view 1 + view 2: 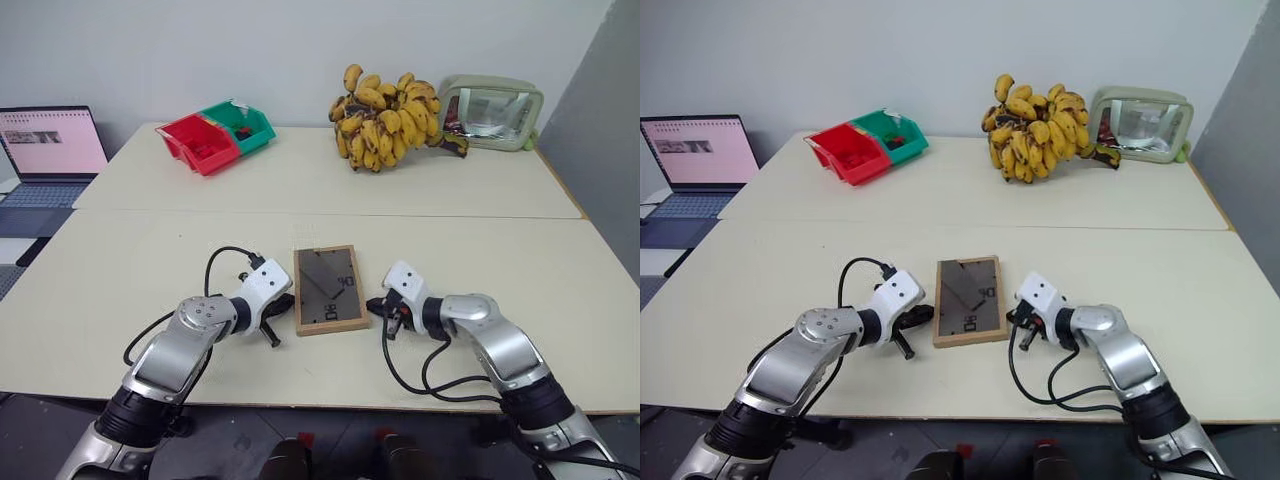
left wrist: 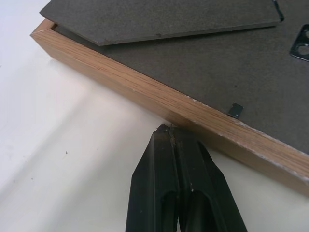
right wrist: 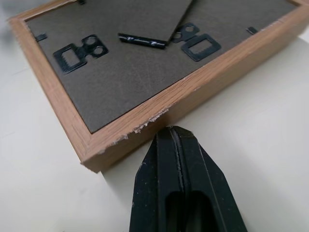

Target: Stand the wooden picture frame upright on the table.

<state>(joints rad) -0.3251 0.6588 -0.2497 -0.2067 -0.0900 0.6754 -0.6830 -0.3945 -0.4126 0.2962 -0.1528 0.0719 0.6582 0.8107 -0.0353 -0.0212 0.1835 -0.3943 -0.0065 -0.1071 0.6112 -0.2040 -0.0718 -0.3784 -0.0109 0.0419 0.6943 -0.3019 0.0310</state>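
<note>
Two closed grippers flank the wooden picture frame (image 1: 328,290), lying back-up near the table's (image 1: 150,250) front edge. Left gripper (image 2: 166,129), fingers together, touches its left rail; right gripper (image 3: 175,131), likewise pinched together, sits just beside the chipped right rail. It looks light, rigid, likely glass-fronted: best pinched by a rail. No legible writing.

We see the frame (image 1: 328,290) lying back-up on the table (image 1: 150,250), near its front edge. At its nine o'clock sits the left gripper (image 1: 283,301), at three o'clock the right gripper (image 1: 374,305), both touching its sides. At twelve o'clock lie bananas (image 1: 385,118), a pouch (image 1: 491,112) at one, bins (image 1: 215,135) at eleven, a laptop (image 1: 45,155) at ten.
</note>
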